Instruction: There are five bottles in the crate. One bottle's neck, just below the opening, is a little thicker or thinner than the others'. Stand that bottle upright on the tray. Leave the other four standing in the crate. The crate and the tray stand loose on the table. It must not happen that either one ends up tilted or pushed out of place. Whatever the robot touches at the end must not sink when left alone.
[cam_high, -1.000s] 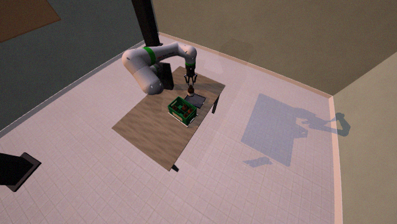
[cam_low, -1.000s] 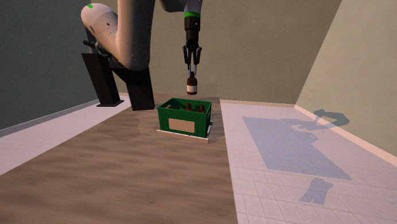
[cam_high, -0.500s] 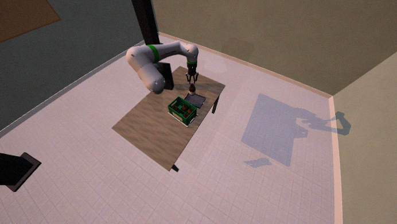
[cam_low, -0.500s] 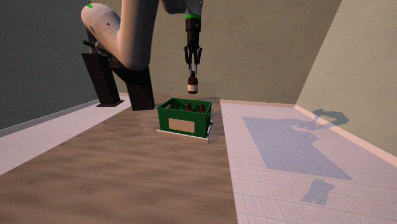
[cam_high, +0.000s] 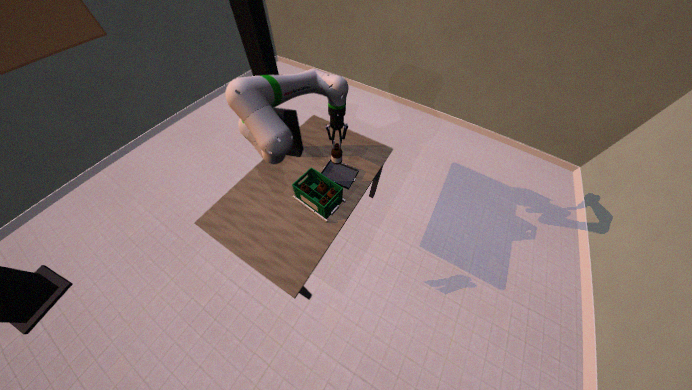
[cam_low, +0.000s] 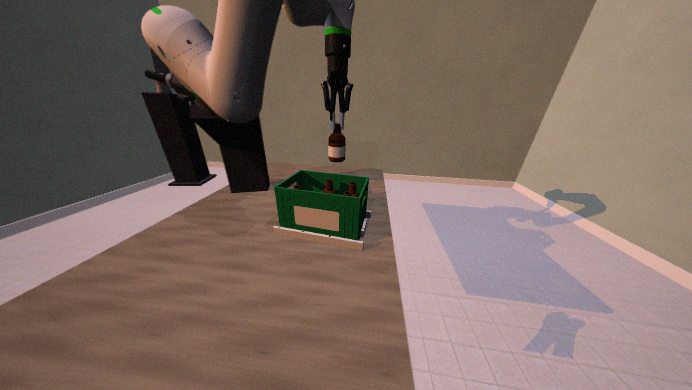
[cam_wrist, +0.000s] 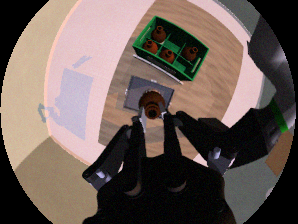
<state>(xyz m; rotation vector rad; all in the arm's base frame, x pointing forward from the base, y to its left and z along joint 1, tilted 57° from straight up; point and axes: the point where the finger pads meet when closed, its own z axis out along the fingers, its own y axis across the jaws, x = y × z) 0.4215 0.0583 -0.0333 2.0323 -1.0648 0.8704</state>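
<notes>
My gripper (cam_low: 339, 121) is shut on the neck of a brown bottle (cam_low: 336, 145) with a white label. The bottle hangs upright in the air, well above the table. In the top view the gripper (cam_high: 336, 139) and the bottle (cam_high: 336, 154) are over the far-left part of the dark grey tray (cam_high: 340, 174). In the wrist view the bottle's top (cam_wrist: 152, 104) shows between the fingers, with the tray right below it. The green crate (cam_low: 322, 202) holds several brown bottles (cam_low: 329, 186) standing upright; it also shows in the top view (cam_high: 318, 192) and in the wrist view (cam_wrist: 170, 50).
The crate sits on a pale flat board (cam_low: 318, 236) near the table's right edge. The tray lies just behind the crate. The robot's dark base (cam_low: 243, 155) stands at the table's far left. The table edge (cam_low: 390, 240) runs close beside the crate.
</notes>
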